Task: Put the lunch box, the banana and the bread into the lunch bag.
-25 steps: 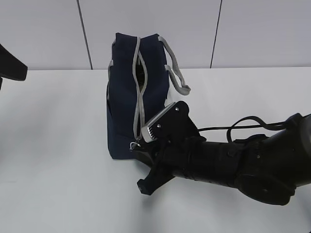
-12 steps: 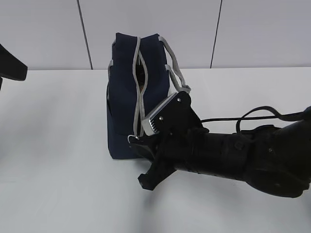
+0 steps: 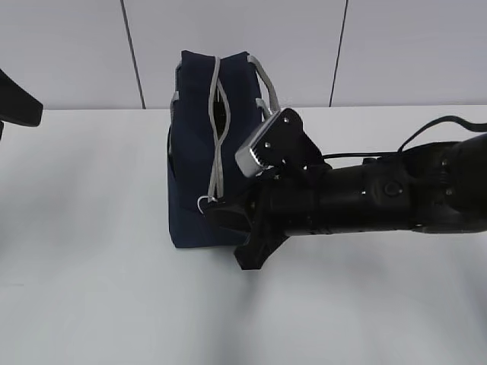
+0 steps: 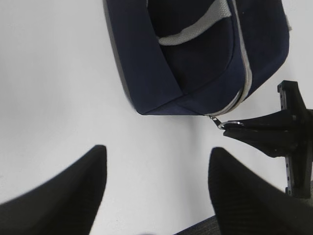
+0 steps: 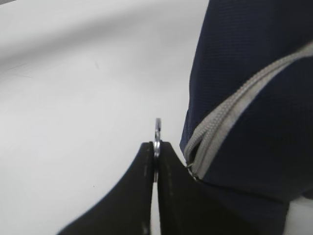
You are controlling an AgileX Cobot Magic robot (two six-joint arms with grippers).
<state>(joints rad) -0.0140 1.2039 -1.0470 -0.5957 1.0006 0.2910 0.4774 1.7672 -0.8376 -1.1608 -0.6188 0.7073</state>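
The navy lunch bag point(image 3: 190, 160) stands upright on the white table, its grey zipper point(image 3: 217, 137) running down the near end, parted a little near the top. My right gripper point(image 3: 211, 210) is shut on the zipper's ring pull point(image 5: 157, 128) low at the bag's point(image 5: 249, 73) near corner. In the left wrist view the same ring pull point(image 4: 231, 125) shows pinched in the right gripper's black fingertips point(image 4: 244, 133) beside the bag point(image 4: 195, 58). My left gripper point(image 4: 159, 148) hangs open over bare table, holding nothing. The lunch box, banana and bread are out of view.
Grey strap handles point(image 3: 275, 118) droop over the bag's right side, just above my right arm's wrist camera point(image 3: 266, 144). A dark part of the left arm point(image 3: 19, 103) pokes in at the left edge. A panelled wall rises behind the table's far edge.
My right arm has lifted and levelled out, carrying the pinched ring pull a little upward along the bag's near end. The bag and the left arm have stayed put.
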